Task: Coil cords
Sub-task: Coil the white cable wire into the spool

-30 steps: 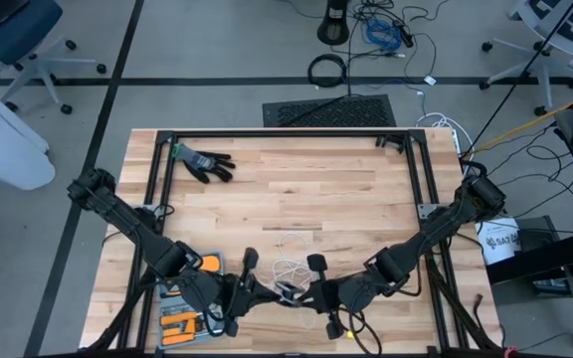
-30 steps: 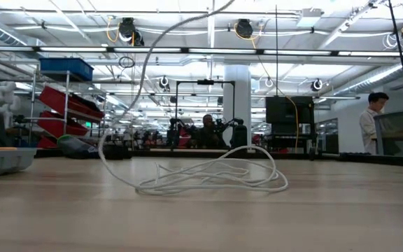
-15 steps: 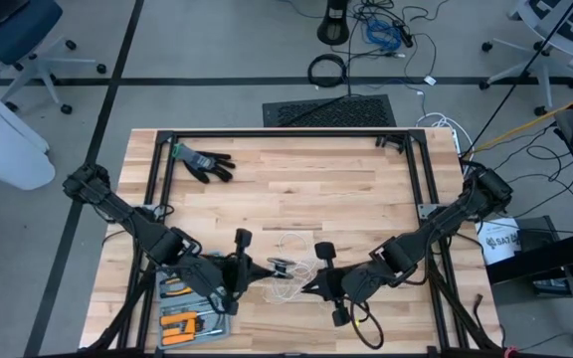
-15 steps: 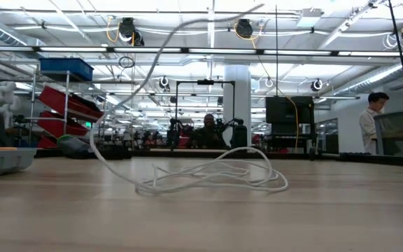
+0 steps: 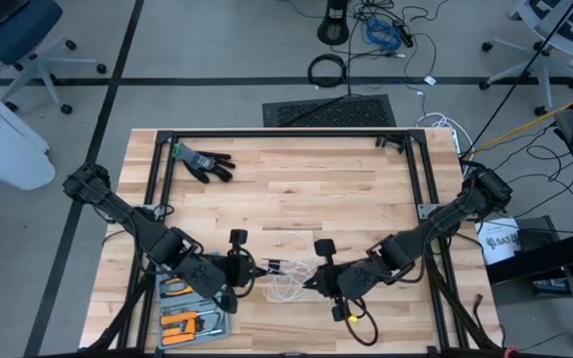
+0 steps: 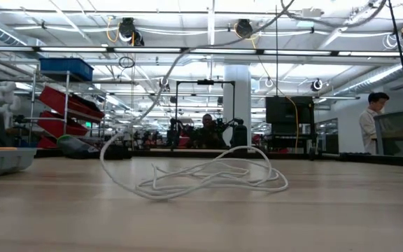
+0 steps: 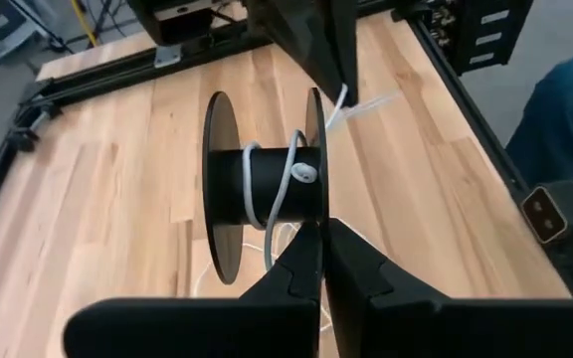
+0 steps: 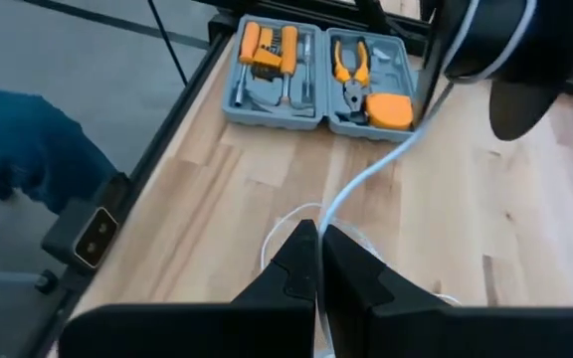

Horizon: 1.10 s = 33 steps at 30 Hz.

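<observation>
The black spool [image 7: 263, 187] is held by its flange in the left tool [image 5: 245, 268], and a few turns of the white cord [image 7: 267, 184] are wound on its hub. The cord [image 8: 366, 189] is pinched in the closed right tool [image 5: 311, 282]. Since a second ago the two tools have been drawn slightly apart, apparently tensioning the strand. Most of the cord [image 6: 208, 176] lies looped on the bench [image 5: 346, 199] beneath them, so winding is judged barely begun.

Hidden and cut-off parts
We lose the white cord [image 6: 208, 175] rising past the low view's top edge; the spool [image 8: 510, 55] is cropped.
</observation>
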### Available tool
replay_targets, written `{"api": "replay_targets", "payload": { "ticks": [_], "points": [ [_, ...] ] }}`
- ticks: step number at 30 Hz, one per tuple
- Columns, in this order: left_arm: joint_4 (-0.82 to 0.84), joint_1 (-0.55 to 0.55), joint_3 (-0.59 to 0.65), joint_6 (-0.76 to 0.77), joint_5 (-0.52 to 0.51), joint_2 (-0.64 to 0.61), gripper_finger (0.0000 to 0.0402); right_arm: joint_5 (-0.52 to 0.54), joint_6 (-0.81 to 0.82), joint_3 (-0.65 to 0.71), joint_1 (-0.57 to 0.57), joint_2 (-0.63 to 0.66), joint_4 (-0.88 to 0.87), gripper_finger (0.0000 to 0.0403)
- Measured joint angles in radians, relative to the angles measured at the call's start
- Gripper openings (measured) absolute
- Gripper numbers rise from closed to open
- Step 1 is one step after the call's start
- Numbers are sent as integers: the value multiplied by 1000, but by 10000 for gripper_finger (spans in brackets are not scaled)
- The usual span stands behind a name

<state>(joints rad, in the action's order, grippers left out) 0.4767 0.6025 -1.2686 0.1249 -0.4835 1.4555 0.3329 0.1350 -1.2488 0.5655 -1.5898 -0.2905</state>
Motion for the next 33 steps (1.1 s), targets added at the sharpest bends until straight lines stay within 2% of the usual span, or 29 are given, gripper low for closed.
{"api": "replay_targets", "payload": {
  "ticks": [8,20,27,33],
  "points": [
    [4,8,0,25,18,0,6,7,-125,-2,-46,0,62,0],
    [58,8,7,105,47,1,6,8,-242,-113,-102,-1,27,0],
    [33,-26,33,81,133,2,6,-3,-337,-167,-117,-2,-6,0],
    [-104,-46,35,-26,254,2,6,-50,-409,-168,-140,-1,29,0]
  ]
}}
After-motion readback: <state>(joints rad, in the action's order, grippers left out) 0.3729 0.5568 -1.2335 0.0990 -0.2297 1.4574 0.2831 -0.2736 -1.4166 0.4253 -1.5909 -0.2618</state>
